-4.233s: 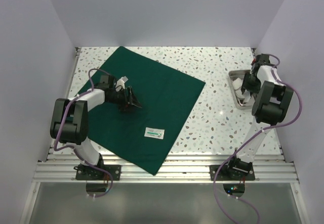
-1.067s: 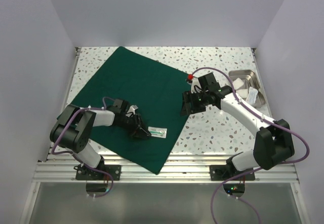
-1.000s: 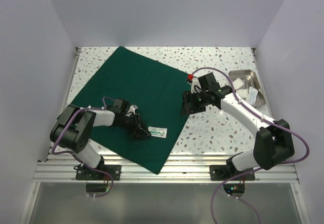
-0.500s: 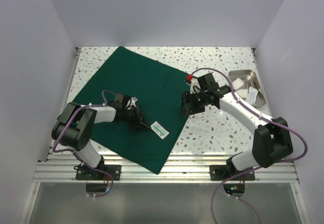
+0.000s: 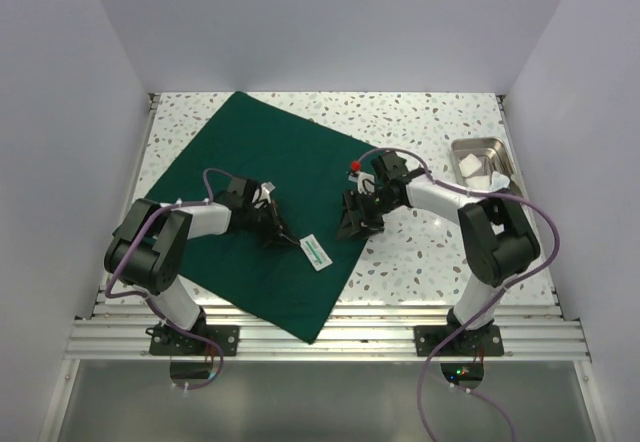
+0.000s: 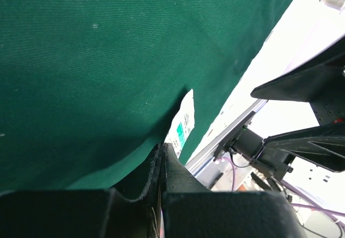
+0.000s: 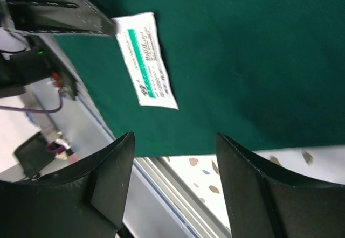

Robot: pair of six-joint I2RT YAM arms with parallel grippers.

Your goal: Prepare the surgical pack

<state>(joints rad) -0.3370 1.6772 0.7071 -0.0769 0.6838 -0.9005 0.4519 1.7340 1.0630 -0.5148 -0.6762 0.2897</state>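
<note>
The surgical pack, a dark green drape, lies spread flat as a broad diamond on the speckled table. A white packet with green print rests on its near right part. My left gripper sits low on the drape, shut on the packet's far left corner. In the left wrist view the packet runs into the closed fingertips of that gripper. My right gripper hangs open over the drape's right edge. The right wrist view shows its gripper above drape and packet, holding nothing.
A steel tray with white packets stands at the back right, beside the right arm. Aluminium rails run along the table's near edge. White walls close in the left, right and back sides.
My left gripper has shut on the packet and turned it, dragging it a little toward the right. My right gripper has moved left and nearer, to the drape's right edge.
</note>
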